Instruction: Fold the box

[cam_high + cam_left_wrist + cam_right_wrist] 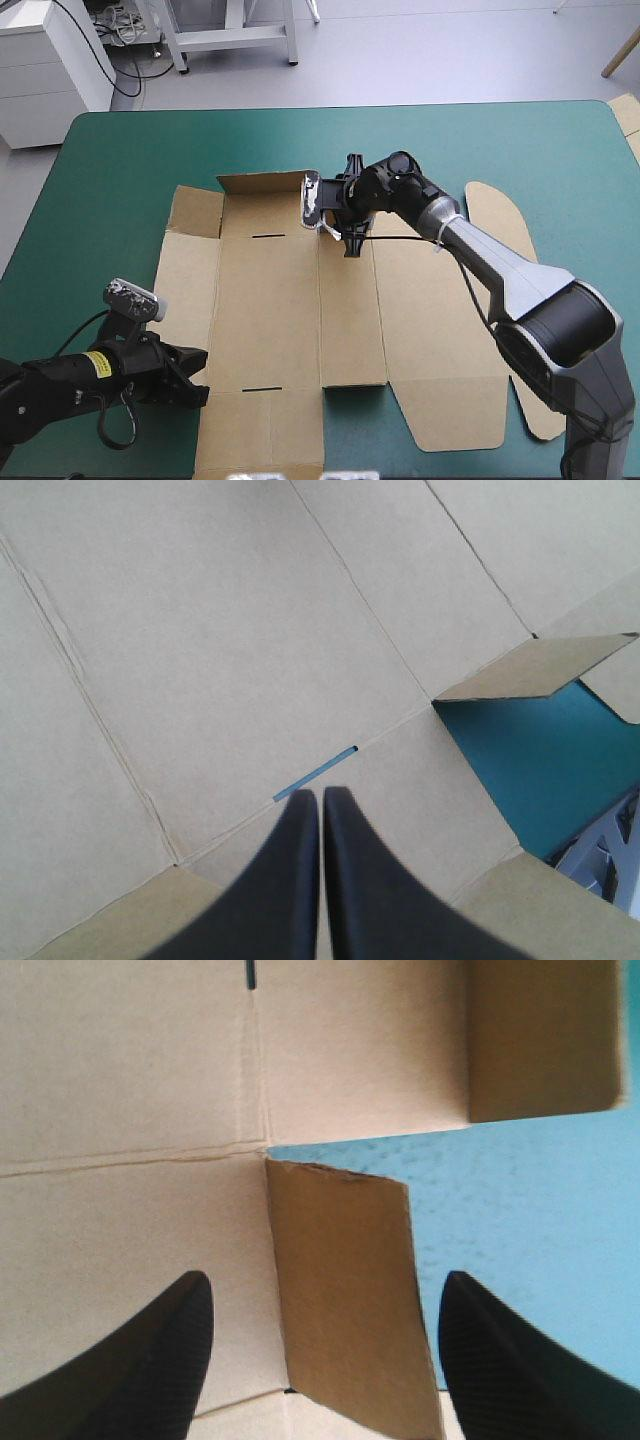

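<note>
High view first: the box (270, 320) is seen spread on the teal-green cover (120, 160), almost wholly flat, but the fold is judged to be already under way, with end flaps bent up. The right gripper (337, 232) is set at the sheet's far edge. In the right wrist view its black fingers (150, 1360) are held wide apart with nothing gripped, and a narrow flap (345, 1300) is tipped up off the table between them. The left gripper (198, 378) is poised over the sheet's near-left part. In its own view it is clenched to a single point, with nothing caught between the fingers as far as can be told. A slot (315, 775) lies just ahead of the tip, and a second flap (535, 670) is lifted farther ahead and off to one side. Next, by the look of it, the narrow flap is to be closed upon or pushed along its crease until upright, while the left gripper is kept hovering over the sheet. Care would be called for so that the sheet is not dragged across the cover.
</note>
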